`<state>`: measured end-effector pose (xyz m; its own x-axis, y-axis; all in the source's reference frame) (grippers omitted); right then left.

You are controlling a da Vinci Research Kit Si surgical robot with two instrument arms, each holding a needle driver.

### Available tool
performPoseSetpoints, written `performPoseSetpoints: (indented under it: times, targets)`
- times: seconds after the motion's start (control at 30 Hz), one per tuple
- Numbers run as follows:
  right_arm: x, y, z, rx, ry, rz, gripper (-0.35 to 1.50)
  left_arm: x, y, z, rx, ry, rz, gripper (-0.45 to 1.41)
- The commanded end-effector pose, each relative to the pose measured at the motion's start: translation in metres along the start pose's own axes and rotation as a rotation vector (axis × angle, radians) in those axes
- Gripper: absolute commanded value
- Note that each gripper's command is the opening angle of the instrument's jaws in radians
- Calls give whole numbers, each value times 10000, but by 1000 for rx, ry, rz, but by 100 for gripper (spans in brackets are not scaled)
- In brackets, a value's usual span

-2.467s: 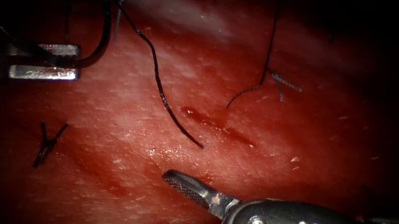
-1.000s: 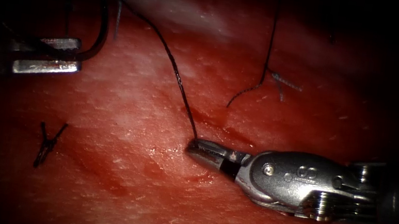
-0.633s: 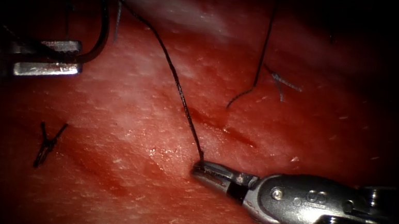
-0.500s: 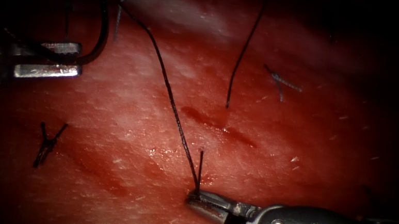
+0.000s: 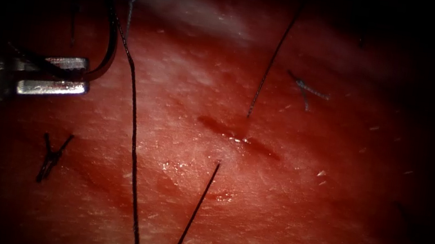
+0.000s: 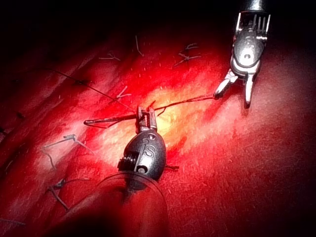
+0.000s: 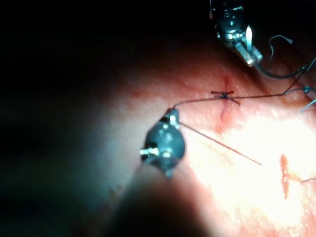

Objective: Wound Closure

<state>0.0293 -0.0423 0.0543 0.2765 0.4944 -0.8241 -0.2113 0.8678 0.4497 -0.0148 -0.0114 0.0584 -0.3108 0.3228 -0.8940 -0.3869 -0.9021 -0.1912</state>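
My left tool (image 5: 54, 74) sits left of the cut (image 5: 238, 138), shut on the curved needle (image 5: 108, 47) near the middle of its curve. The needle is clear of the tissue (image 5: 302, 207) and arcs upward from the jaws. The thread (image 5: 133, 138) runs taut from the needle's top down past the lower edge, with the length from the tissue beside it. In the right wrist view my right tool (image 7: 171, 116) is shut on the thread (image 7: 197, 101). The left wrist view shows the left tool (image 6: 146, 114) gripping the needle (image 6: 108, 120), and the thread (image 6: 182, 102) reaching the right tool (image 6: 236, 89).
A tied stitch (image 5: 52, 157) lies on the tissue at lower left. Cut ends of thread (image 5: 305, 87) rest at upper right, and another loose strand (image 5: 272, 56) hangs down toward the cut. Red fluid (image 5: 217, 126) pools in the cut.
My right tool closed on the thread where it comes out of the tissue near the cut, then drew it down past the lower edge. The strand swung from slack to taut. The left tool barely moved.
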Motion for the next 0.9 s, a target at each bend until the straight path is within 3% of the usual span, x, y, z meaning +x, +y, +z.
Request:
performPoseSetpoints:
  times: [0.03,0.07,0.17,0.23,0.53,0.7,0.9]
  targets:
    - [-9,14,6,-17,6,-22,116,-3,2,5,-2,2,0,-45]
    - [-17,29,1,-44,5,-58,133,-3,0,3,-5,2,0,-45]
    - [-28,47,-11,-80,-5,-84,140,-3,-4,-2,-12,4,-7,-45]
    - [-36,63,-21,-105,-15,-110,140,-4,-10,-10,-2,-7,-8,-45]
    - [-44,84,-33,-111,-27,-167,138,-13,-26,-25,34,-37,-6,-45]
    - [-40,89,-44,-121,20,-168,136,-19,-42,-42,79,-73,-7,-45]
    - [-42,101,-49,-147,37,-163,119,-25,-55,-59,116,-91,-7,-45]
